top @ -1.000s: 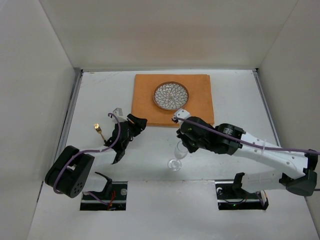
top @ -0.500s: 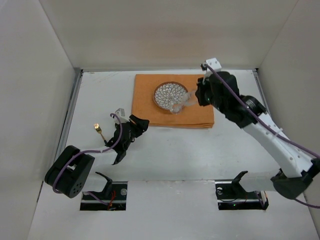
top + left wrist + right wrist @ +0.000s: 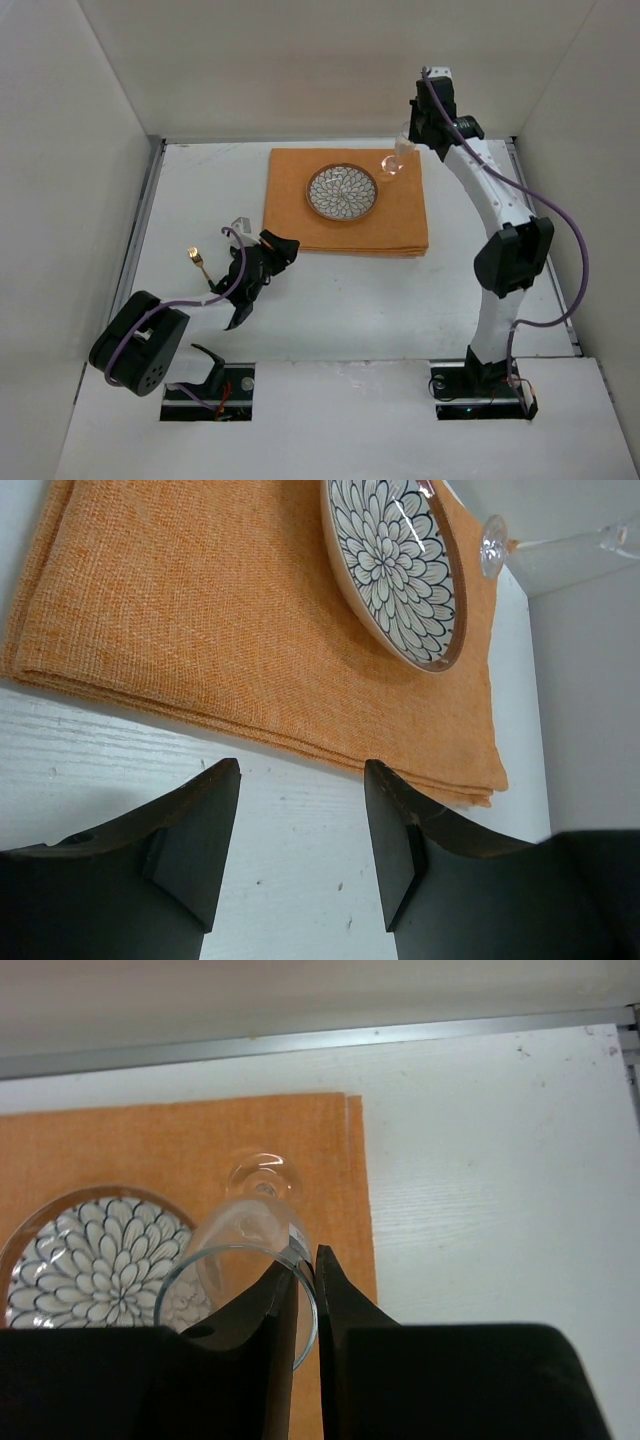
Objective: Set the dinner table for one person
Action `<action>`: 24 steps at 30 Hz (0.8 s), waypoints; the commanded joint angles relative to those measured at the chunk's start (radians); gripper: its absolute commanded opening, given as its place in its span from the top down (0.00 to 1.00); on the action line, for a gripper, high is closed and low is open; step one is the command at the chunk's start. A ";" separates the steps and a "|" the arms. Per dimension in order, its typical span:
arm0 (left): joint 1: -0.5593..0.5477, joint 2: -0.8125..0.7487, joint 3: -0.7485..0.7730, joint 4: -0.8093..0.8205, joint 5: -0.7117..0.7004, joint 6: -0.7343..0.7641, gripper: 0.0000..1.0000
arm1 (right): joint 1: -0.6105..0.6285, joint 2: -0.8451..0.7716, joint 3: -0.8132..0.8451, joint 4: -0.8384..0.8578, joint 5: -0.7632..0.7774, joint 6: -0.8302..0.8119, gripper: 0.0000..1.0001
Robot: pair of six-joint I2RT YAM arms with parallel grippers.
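Note:
A patterned plate (image 3: pixel 342 191) lies on the orange folded cloth (image 3: pixel 345 228) at the back of the white dinner table (image 3: pixel 340 310). My right gripper (image 3: pixel 405 145) is shut on the rim of a clear wine glass (image 3: pixel 392 163) and holds it upright over the cloth's far right corner, right of the plate. In the right wrist view the fingers pinch the glass wall (image 3: pixel 250 1260), its foot over the cloth (image 3: pixel 330 1160). My left gripper (image 3: pixel 255 265) is open and empty, low over the table near the cloth's front left corner (image 3: pixel 60 660). A gold fork (image 3: pixel 197 262) lies to its left.
White walls enclose the table on three sides, with metal edge strips (image 3: pixel 140 240) along the sides. The plate (image 3: pixel 395 565) and glass foot (image 3: pixel 492 545) also show in the left wrist view. The arm bases (image 3: pixel 480 385) sit at the near edge.
My right arm carried the wine glass from the table's middle up over the plate to the cloth's far right corner. The left arm has hardly moved.

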State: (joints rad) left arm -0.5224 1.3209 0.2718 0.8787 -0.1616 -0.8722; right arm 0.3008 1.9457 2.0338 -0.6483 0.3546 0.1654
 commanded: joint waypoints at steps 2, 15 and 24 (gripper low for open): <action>-0.001 -0.005 0.012 0.051 -0.007 0.009 0.50 | -0.019 0.067 0.228 -0.019 0.024 -0.013 0.96; 0.000 0.009 0.014 0.052 -0.009 0.007 0.50 | -0.025 0.179 0.339 -0.154 0.057 -0.072 0.95; 0.003 0.015 0.015 0.052 -0.004 0.001 0.50 | -0.036 0.277 0.405 -0.148 0.004 -0.052 0.95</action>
State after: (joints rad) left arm -0.5217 1.3346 0.2718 0.8791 -0.1612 -0.8730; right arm 0.2676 2.1960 2.3463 -0.8333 0.3763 0.1089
